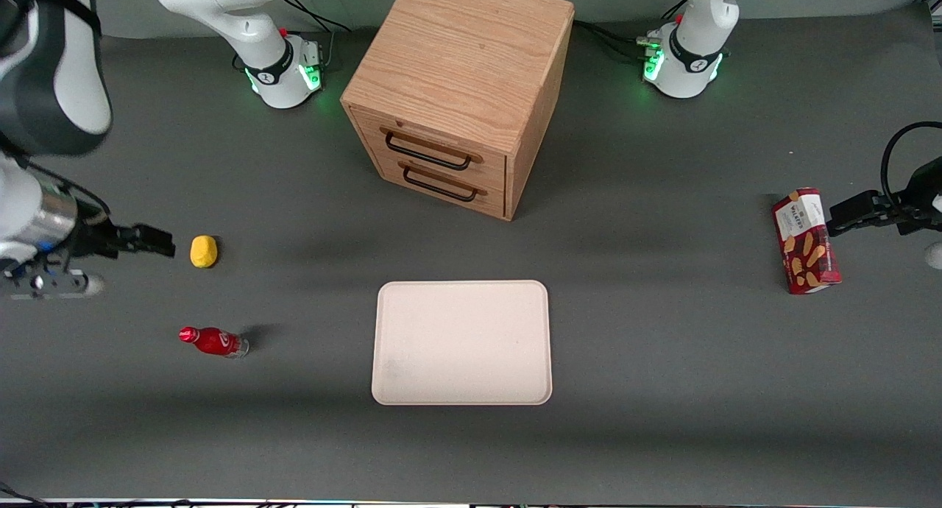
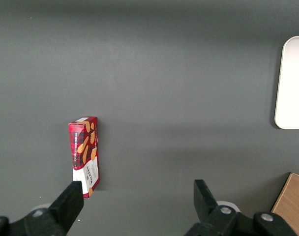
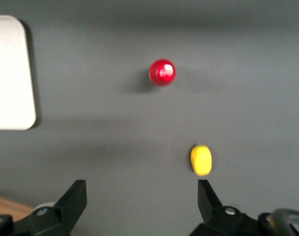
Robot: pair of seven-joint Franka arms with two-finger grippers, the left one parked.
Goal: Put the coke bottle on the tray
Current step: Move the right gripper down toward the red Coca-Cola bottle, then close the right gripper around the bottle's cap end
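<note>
The coke bottle (image 1: 213, 341), small and red with a red cap and a clear base, stands on the grey table toward the working arm's end, apart from the tray. In the right wrist view only the round red top of the coke bottle (image 3: 162, 72) shows. The pale beige tray (image 1: 462, 342) lies flat with nothing on it, and a rounded corner of the tray (image 3: 9, 73) shows in the right wrist view. My gripper (image 1: 163, 243) hangs above the table, open and holding nothing, farther from the front camera than the bottle. In the wrist view, bare table shows within the gripper (image 3: 142, 196).
A small yellow object (image 1: 204, 251) lies on the table close beside my gripper, farther from the front camera than the bottle. A wooden two-drawer cabinet (image 1: 456, 88) stands farther from the camera than the tray. A red biscuit box (image 1: 806, 241) lies toward the parked arm's end.
</note>
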